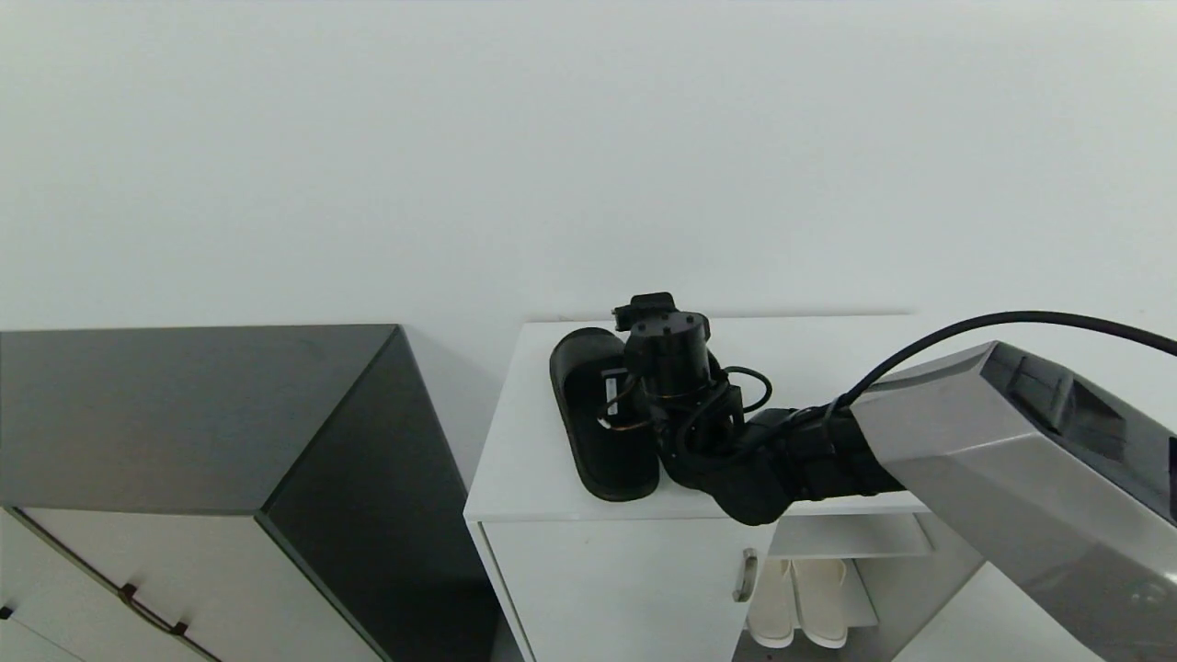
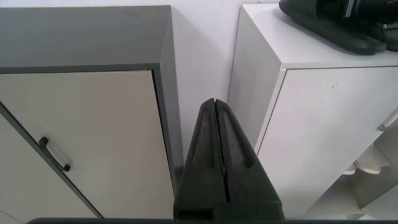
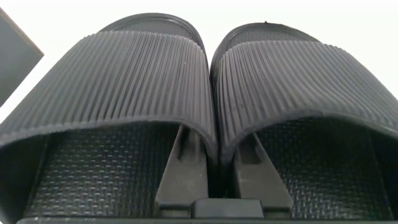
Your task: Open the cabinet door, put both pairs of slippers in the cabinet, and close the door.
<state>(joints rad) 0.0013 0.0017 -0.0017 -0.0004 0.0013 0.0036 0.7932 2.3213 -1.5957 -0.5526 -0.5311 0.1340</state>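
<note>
Black slippers sit side by side on top surface of white cabinet, toward its left end. R gripper has one finger inside each slipper under the straps, clamped on the two inner walls btwn them. White slippers lie on a shelf inside the cabinet, low in its open right half. L gripper is fully closed w/ nothing in it, in front of the cabinet's left side.

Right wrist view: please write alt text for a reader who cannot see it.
Two black slippers lie side by side, ribbed straps toward the camera. The right gripper has one finger under each strap, clamping the inner walls together.
</note>
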